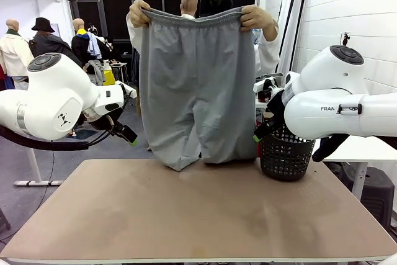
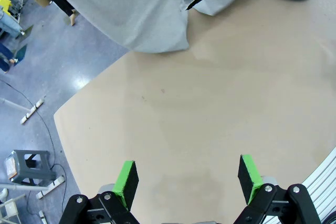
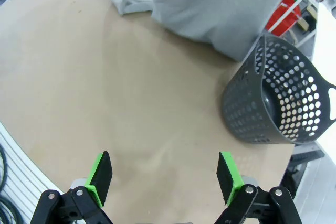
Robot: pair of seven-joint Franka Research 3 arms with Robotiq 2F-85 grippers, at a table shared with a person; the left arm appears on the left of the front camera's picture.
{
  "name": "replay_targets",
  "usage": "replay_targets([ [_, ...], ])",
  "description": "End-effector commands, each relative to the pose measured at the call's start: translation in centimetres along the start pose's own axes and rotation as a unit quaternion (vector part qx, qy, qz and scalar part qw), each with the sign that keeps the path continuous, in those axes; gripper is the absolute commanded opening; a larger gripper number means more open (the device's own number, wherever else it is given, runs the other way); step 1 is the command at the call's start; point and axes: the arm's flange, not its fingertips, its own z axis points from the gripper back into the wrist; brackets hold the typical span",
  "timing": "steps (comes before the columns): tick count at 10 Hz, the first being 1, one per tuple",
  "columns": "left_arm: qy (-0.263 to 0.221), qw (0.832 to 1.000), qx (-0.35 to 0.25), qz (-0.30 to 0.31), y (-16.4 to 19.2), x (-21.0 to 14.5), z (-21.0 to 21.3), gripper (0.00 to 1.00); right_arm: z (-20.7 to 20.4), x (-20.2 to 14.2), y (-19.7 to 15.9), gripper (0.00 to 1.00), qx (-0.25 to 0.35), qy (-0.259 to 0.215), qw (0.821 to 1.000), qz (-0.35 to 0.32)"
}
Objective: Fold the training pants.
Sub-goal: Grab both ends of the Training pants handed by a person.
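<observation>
Pants are hanging from a person's hands by the waistband, hems reaching the table's far edge, looking light, soft and limp, best pinched at waistband corners, while left gripper and right gripper are hovering wide open, empty.

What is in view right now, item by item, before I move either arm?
training pants: one, light grey, held up by the waistband at the table's far edge, leg ends down at the tabletop
basket: one, dark grey, perforated, far right corner of the table
table: one, tan, in front of the robot
person's hands: two, gripping the waistband's two ends, far side
left gripper: one, black with green pads, open, above the table's left side
right gripper: one, black with green pads, open, near the basket
</observation>
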Motion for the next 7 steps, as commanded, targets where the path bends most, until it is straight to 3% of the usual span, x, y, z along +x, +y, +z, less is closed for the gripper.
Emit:
replay_targets([
  [1, -0.005, 1.0, 0.0, 0.001, 0.11, 0.08, 0.06, 1.0, -0.08, 0.11, 0.09, 1.0, 0.002, -0.004, 1.0, 0.001],
  [7, -0.005, 1.0, 0.0, 0.001, 0.11, 0.08, 0.06, 1.0, -0.08, 0.11, 0.09, 1.0, 0.002, -0.004, 1.0, 0.001],
])
